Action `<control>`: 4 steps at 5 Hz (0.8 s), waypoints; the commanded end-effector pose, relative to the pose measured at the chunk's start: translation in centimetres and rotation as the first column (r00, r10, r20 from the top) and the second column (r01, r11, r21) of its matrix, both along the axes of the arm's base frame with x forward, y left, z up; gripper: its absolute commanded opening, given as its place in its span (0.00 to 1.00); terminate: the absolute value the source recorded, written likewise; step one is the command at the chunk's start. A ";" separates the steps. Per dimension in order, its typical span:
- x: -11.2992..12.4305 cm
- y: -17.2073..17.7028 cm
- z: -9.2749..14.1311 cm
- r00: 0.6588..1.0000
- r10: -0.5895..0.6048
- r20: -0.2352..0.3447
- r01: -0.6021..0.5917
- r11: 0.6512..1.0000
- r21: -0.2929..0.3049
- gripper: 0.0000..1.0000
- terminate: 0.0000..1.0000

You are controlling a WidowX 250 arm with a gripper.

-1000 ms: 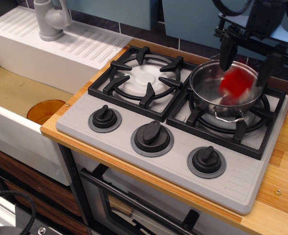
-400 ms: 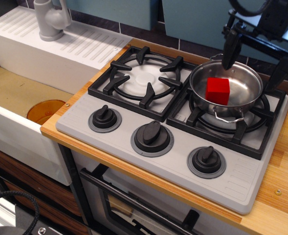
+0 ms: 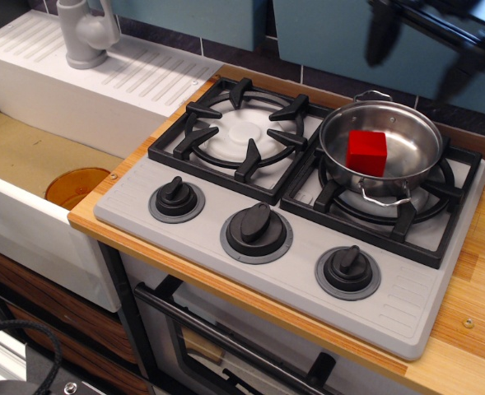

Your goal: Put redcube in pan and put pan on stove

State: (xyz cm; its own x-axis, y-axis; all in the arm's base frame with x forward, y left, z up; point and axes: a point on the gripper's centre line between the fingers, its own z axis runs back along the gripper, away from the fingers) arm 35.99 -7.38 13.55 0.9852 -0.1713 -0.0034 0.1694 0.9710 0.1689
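The red cube (image 3: 366,152) lies inside the shiny steel pan (image 3: 403,169), near its left side. The pan stands on the right burner grate of the grey stove (image 3: 291,271), one wire handle facing the front. My gripper (image 3: 419,53) is open and empty, blurred, high above the pan at the top right edge of the view; its two dark fingers (image 3: 380,37) hang well apart and clear of the pan.
The left burner (image 3: 244,127) has a bare grate. Three black knobs (image 3: 257,231) line the stove front. A white ribbed sink unit (image 3: 86,78) with a grey tap (image 3: 86,33) stands at the left, over a basin with an orange drain (image 3: 76,186). A wooden counter (image 3: 473,321) rims the stove.
The red cube dropped from between the fingers into the pan and came to rest. My gripper then rose straight up, away from the pan, toward the top edge of the view.
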 end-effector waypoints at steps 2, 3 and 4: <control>1.3 4.9 1.0 0.989 -0.036 0.140 0.038 0.999 -0.013 1.00 0.00; 0.8 5.1 -0.2 0.991 -0.034 0.131 0.040 0.998 -0.048 1.00 0.00; 0.5 4.9 -1.9 0.987 -0.030 0.160 0.039 0.998 -0.053 1.00 0.00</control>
